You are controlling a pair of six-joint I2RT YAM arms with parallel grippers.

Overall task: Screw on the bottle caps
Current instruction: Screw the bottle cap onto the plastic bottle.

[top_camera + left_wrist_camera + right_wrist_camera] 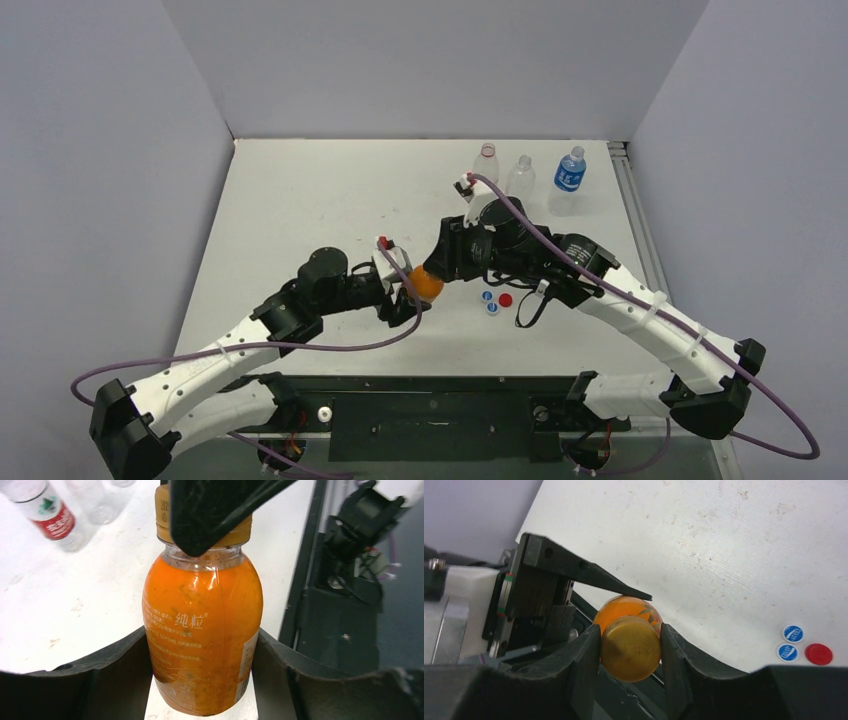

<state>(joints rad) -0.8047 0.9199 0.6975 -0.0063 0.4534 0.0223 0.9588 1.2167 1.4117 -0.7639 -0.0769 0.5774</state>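
A white table (300, 220) stands between plain grey walls (110, 150). Near its middle, the left gripper (406, 297) clamps an orange juice bottle (200, 625) by its body. The right wrist view shows the right gripper (630, 642) pinching the orange-gold cap (630, 655) on the bottle's neck. Two blue-and-white caps (793, 633) and a red cap (818, 654) lie near the bottle, toward the table's right edge. The top view shows three other bottles (521, 178) near the far edge.

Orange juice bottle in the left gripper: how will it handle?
Probably heavy for its size: the clear plastic orange juice bottle looks full to the neck. Likely to slip or spin under twisting: smooth rounded wall, left gripper pinching from two sides only. Laid down, it would probably roll.
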